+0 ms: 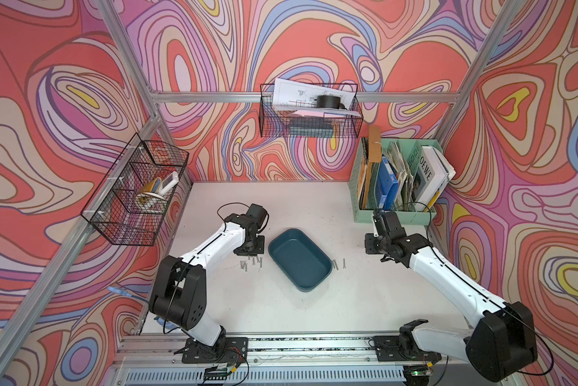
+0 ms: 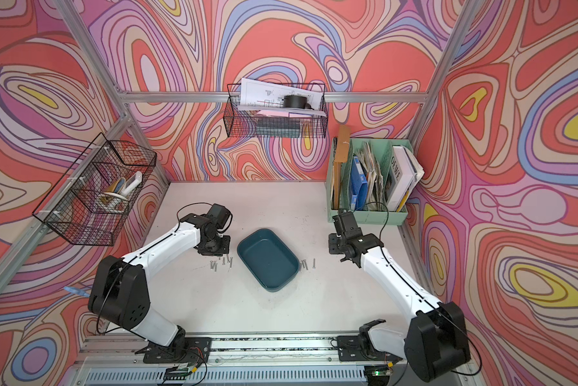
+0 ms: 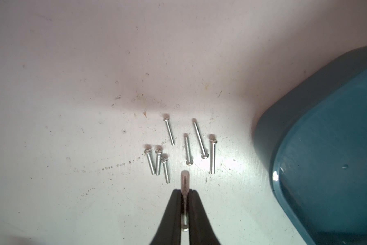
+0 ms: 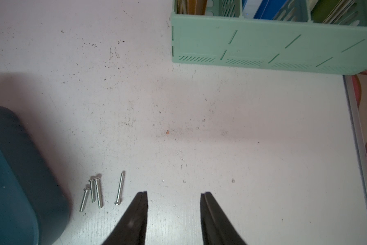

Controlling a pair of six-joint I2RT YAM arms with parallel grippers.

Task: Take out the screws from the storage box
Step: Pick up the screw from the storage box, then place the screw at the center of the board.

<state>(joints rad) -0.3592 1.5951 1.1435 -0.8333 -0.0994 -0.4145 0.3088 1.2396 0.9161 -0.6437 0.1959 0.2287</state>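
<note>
My left gripper (image 3: 185, 191) is pinched shut on one screw (image 3: 184, 180), shank lying along the jaws, tip poking out front, over the table (image 3: 72, 148). Just past it seven screws (image 3: 187, 148) lie loose on the table, bunched, beside the box (image 3: 326, 148) but outside it. My right gripper (image 4: 174, 194) hangs parted, empty. Four more screws (image 4: 98, 193) lie near it, just beside the box's other side. In both top views the box (image 1: 299, 264) (image 2: 267, 257) looks bare inside, so this is likely the last one out. Risks: the shank is thin and round and the grip slim, so it could slip or twist early. Released too high, it could bounce or roll, scatter the laid ones or hit the box wall. Organizer (image 4: 263, 42) is far back, no concern.
</note>
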